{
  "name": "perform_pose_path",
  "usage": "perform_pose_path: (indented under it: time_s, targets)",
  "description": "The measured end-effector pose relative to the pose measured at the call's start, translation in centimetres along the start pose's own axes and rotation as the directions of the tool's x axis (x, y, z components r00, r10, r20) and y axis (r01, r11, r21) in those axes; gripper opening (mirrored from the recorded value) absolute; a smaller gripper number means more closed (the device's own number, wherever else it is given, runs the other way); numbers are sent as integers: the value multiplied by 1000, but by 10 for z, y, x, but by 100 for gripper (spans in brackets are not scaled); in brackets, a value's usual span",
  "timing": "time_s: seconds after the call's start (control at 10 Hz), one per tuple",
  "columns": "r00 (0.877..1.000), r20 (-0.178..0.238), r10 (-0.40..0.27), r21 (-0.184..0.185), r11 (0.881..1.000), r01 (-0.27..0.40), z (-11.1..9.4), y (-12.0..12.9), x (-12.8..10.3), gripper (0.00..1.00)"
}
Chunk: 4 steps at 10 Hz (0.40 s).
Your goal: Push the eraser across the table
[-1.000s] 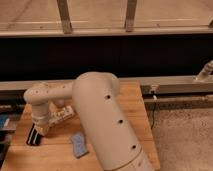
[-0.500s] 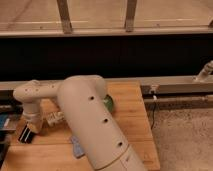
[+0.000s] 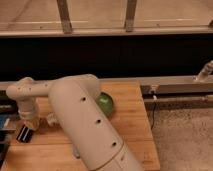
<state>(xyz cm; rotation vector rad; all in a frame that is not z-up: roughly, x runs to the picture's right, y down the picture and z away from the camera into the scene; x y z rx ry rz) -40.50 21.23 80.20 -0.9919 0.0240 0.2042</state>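
The hand [image 3: 30,123] hovers just above the eraser [image 3: 23,133] at the table [image 3: 131,120] edge.

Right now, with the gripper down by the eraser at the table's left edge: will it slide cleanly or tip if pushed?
Probably slides: the eraser lies flat and low on the table, so tipping looks unlikely. It is small, so likely light and apt to swivel under an off-centre push from the gripper. It sits near the left edge, so a leftward nudge might drop it.
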Motion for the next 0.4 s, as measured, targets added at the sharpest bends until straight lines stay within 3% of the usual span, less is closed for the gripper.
perform_pose_path:
  time_s: [0.4]
  targets:
    - [995, 30, 94, 88, 991, -96, -33, 5, 52, 0]
